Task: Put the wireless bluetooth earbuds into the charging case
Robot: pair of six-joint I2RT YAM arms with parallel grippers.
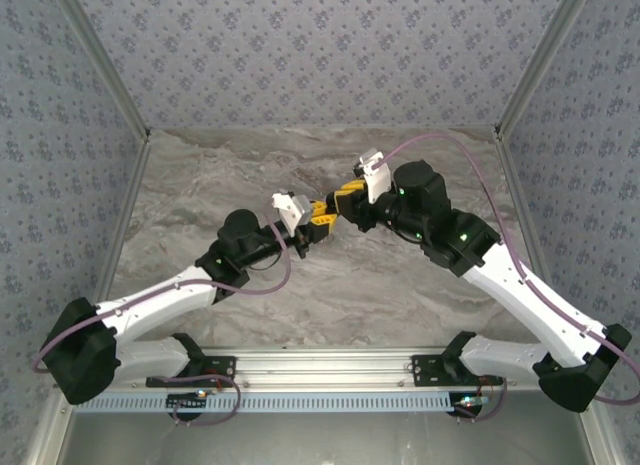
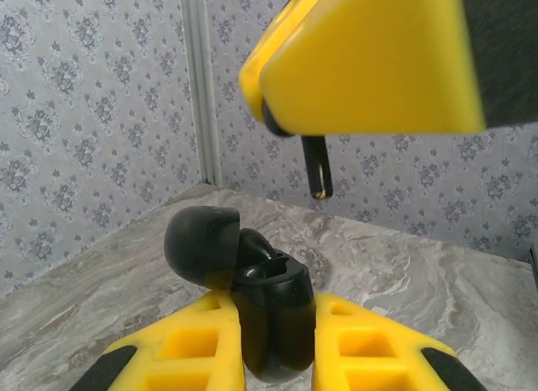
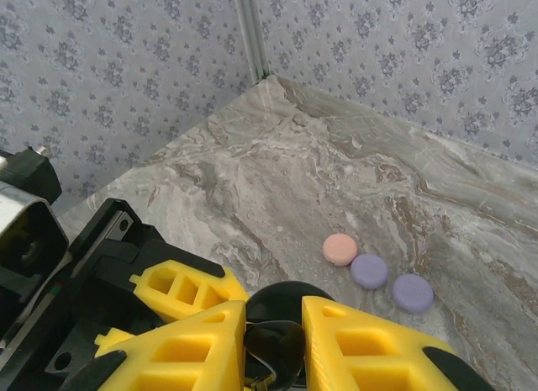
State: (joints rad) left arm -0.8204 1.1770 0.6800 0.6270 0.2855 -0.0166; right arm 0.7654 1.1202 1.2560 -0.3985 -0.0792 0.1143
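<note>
The 2 arms are meeting over the middle of the marble table (image 1: 400,295), with their yellow fingers almost touching. The left gripper (image 1: 318,222) is reaching in from the left. The right gripper (image 1: 345,198) is coming at it from the right and a little farther back.

In the left wrist view the left fingers (image 2: 210,340) are standing narrow, clamping a black case (image 2: 271,324) between them. The case is sitting upright in the grip, and its rounded lid (image 2: 202,244) is swung open to the left. The table is showing behind it.

Just above the case, 1 yellow finger of the right gripper is crossing the top of that view. A black earbud (image 2: 318,166) is being pinched there, with its slim stem hanging straight down below the finger's edge. The stem's tip is hovering over the open case, slightly right of the opening, with a clear gap between them.

In the right wrist view the right fingers (image 3: 370,349) are also standing narrow, gripping a small, dark, glossy piece. The black rounded case is being held just beyond it, and the left gripper's fingers are showing at the lower left.

Farther out on the table, 3 small round pieces are lying close together in a slanted row: 1 pink disc (image 3: 340,249) and 2 lilac discs (image 3: 369,271) (image 3: 413,293). They are lying flat, well apart from both grippers. Grey patterned walls (image 1: 300,55) are standing around the table.
</note>
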